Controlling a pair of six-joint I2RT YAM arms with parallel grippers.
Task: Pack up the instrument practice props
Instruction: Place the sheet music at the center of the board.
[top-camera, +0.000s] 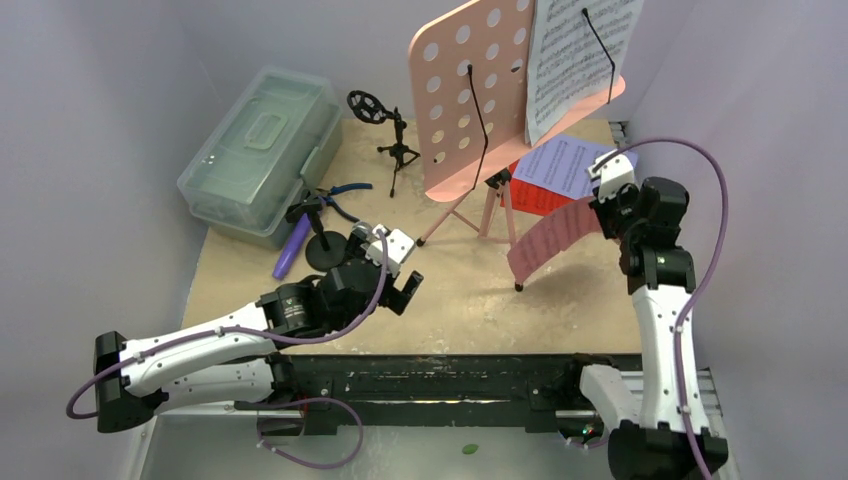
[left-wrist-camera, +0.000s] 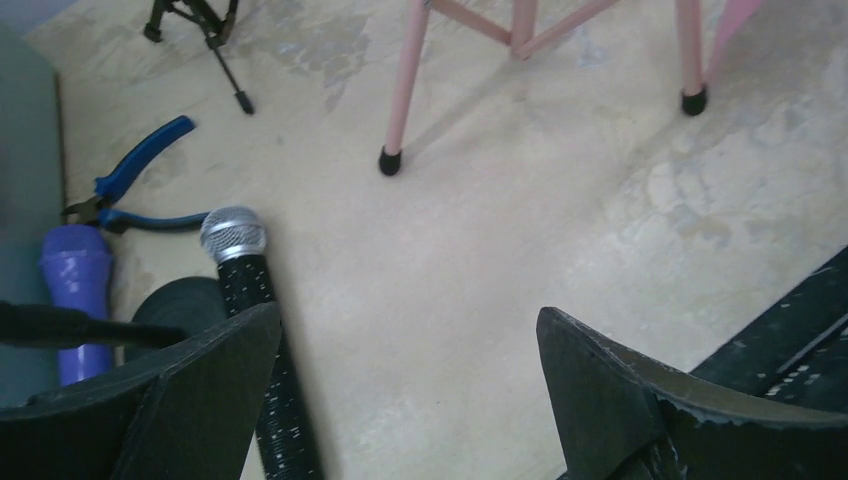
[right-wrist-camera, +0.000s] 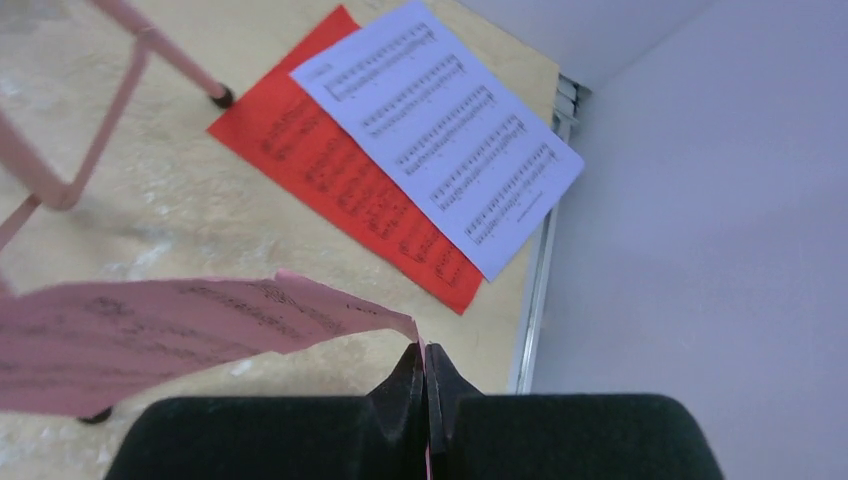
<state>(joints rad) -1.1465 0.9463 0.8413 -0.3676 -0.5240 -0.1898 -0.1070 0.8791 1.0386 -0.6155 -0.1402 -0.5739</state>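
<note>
**Right tool (right-wrist-camera: 426, 362) pinches a pink page (right-wrist-camera: 150, 340); left tool (left-wrist-camera: 408, 318) spread wide**

Top view: the left arm reaches toward 1 o'clock, and its tool hangs well above the surface (top-camera: 470, 290), holding nothing. At the tool's 9 o'clock lie a purple microphone (top-camera: 291, 252) and a round-based black stand (top-camera: 322, 248). Blue-handled pliers (top-camera: 348, 190) lie beyond them, and a clear case (top-camera: 262, 150) sits at the surface's 10 o'clock. A small black tripod (top-camera: 398, 152) stands upright near 12 o'clock, beside the pink music rack (top-camera: 470, 90), which carries a white page (top-camera: 580, 55). At 3 o'clock the right tool holds the pink page in the air, and the sheet curls toward 9 o'clock. Behind it a pale lilac page (top-camera: 566, 165) lies over a red page (top-camera: 535, 198).

Left wrist view: the fingers stand far apart with bare surface between them. A black microphone (left-wrist-camera: 250, 300) with a silver head lies at 9 o'clock, running behind the left finger. The rack's legs stand at 12 o'clock.

Right wrist view: the fingers are pressed together on the pink page's corner. The sheet droops toward 9 o'clock, off the surface. The lilac and red pages lie at 12 o'clock.
</note>
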